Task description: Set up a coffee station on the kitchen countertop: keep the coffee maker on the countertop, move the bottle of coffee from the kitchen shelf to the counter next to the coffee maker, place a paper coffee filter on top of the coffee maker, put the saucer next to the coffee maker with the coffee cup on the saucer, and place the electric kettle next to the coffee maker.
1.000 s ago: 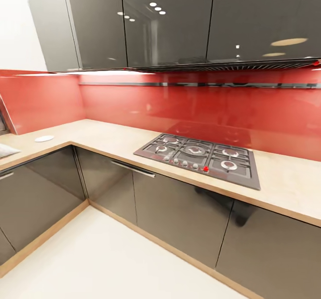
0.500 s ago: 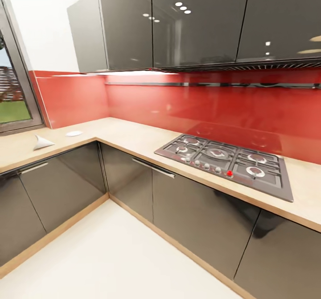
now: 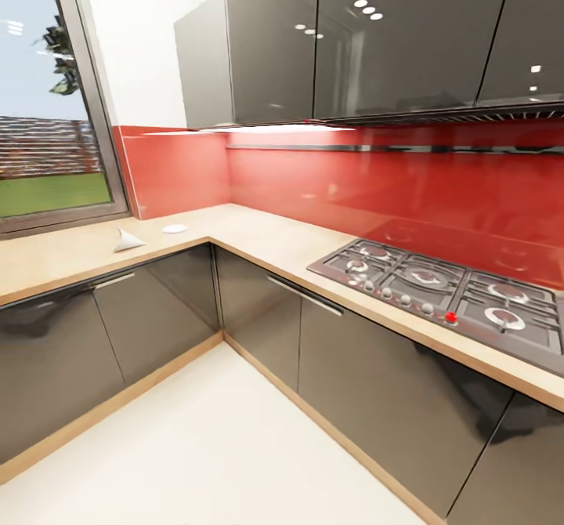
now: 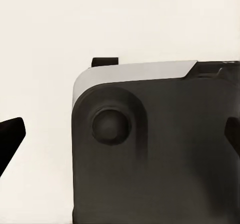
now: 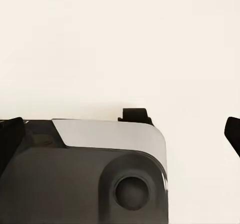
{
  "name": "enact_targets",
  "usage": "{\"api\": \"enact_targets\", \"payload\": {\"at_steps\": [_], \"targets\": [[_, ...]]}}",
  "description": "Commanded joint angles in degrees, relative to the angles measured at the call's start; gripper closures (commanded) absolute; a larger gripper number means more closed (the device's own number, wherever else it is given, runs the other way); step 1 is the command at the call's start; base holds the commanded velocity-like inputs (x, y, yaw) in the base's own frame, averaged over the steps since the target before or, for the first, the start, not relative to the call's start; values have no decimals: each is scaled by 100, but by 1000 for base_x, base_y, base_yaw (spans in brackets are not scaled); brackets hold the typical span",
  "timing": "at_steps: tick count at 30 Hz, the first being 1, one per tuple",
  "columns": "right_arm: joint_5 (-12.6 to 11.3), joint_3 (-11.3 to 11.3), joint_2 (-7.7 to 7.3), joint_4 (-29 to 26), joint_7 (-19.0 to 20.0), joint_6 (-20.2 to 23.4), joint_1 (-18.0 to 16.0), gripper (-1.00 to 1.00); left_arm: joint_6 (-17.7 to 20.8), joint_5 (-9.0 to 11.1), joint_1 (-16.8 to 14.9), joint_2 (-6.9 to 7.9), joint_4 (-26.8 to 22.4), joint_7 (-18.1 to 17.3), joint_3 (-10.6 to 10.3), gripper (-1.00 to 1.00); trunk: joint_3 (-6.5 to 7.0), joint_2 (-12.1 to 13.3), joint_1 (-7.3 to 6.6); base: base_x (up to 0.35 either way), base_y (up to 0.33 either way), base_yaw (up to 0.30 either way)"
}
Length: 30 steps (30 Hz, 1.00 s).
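One paper coffee filter [image 3: 128,240], one saucer [image 3: 175,229] on countertop [image 3: 258,235], both pincers spread, empty.

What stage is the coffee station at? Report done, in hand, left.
Done: nothing visibly placed. In hand: nothing; the left wrist view shows open fingertips over the robot's base. Left: everything; the paper coffee filter and saucer lie on the countertop near the window.

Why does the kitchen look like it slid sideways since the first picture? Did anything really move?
Only the robot's camera turned left. That is why the stove slid toward the right edge and a window came into sight. The paper coffee filter and the saucer lie on the countertop just as before, in the same spots relative to its corner. Nothing was picked up or let go.
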Motion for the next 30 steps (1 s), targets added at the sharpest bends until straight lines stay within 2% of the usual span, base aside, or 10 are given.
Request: {"api": "enact_targets", "payload": {"at_steps": [1,23,25,30], "targets": [[-6,-1,0,-2,2,-13,0,-100,-13,0,-1,0,-2,-1,0,-100,-5,-3,0,0,0,296],[-6,-1,2,-2,1,-13,0,-100,-34,8,-1,-2,-5,-1,0,-100,-5,-3,0,0,0,296],[-6,-1,2,-2,1,-13,0,-100,-172,15,-1,-93,-15,-1,0,-100,-5,-3,0,0,0,296],[-6,-1,3,-2,0,-13,0,-100,-334,16,-1,-162,-13,-4,-2,-100,-5,-3,0,0,0,296]]}}
